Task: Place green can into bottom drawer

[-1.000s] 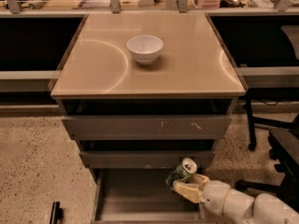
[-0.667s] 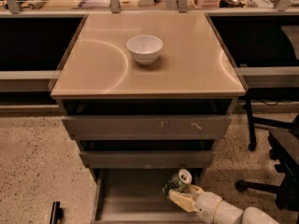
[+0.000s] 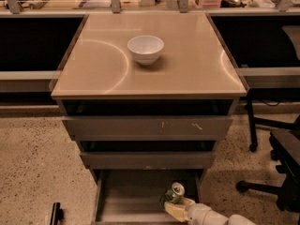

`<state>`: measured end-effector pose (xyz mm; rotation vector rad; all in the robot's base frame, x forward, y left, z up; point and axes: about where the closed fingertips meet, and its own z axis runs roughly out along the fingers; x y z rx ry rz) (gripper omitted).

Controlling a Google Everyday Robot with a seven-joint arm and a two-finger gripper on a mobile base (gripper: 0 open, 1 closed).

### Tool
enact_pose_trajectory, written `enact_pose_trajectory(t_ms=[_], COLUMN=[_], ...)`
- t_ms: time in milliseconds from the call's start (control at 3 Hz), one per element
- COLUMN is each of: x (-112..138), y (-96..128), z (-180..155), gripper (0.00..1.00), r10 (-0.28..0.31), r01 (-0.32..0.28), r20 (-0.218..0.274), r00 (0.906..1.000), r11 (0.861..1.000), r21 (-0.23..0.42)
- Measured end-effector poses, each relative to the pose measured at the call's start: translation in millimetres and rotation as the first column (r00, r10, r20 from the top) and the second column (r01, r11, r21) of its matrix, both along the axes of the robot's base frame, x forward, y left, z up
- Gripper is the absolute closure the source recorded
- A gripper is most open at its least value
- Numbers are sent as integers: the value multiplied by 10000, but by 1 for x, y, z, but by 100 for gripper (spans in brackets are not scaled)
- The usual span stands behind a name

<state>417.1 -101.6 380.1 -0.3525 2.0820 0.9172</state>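
Note:
The green can [image 3: 172,194], with its silver top tilted up and to the right, is inside the open bottom drawer [image 3: 126,196], low over the right part of its grey floor. My gripper [image 3: 171,206] reaches in from the lower right and is shut on the green can, its pale fingers [image 3: 176,212] under and beside the can. The arm's white forearm [image 3: 211,217] leaves the frame at the bottom right. I cannot tell whether the can touches the drawer floor.
A white bowl [image 3: 146,48] stands on the cabinet's tan top [image 3: 187,64]. Two shut drawers [image 3: 147,128] sit above the open one. A black office chair [image 3: 279,158] stands at the right. A dark object [image 3: 55,213] lies on the speckled floor at the lower left.
My gripper and the green can have moved down and to the left, deeper into the bottom drawer. The arm shows less in the frame than before.

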Motion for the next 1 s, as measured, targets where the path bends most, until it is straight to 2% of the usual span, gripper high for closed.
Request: enact_pose_trajectory(t_ms=[333,667,1000], x=[-1,2,18], y=[2,0,-2], z=[-4,-21,-55], gripper=[100,100,100], r10=[60,-228,-545], r01=[-60,224,541], r20=[-75,-322,-795], r00=[10000,9992,9953], r11=[10000,9997,9985], r21=[-56,-133,-64])
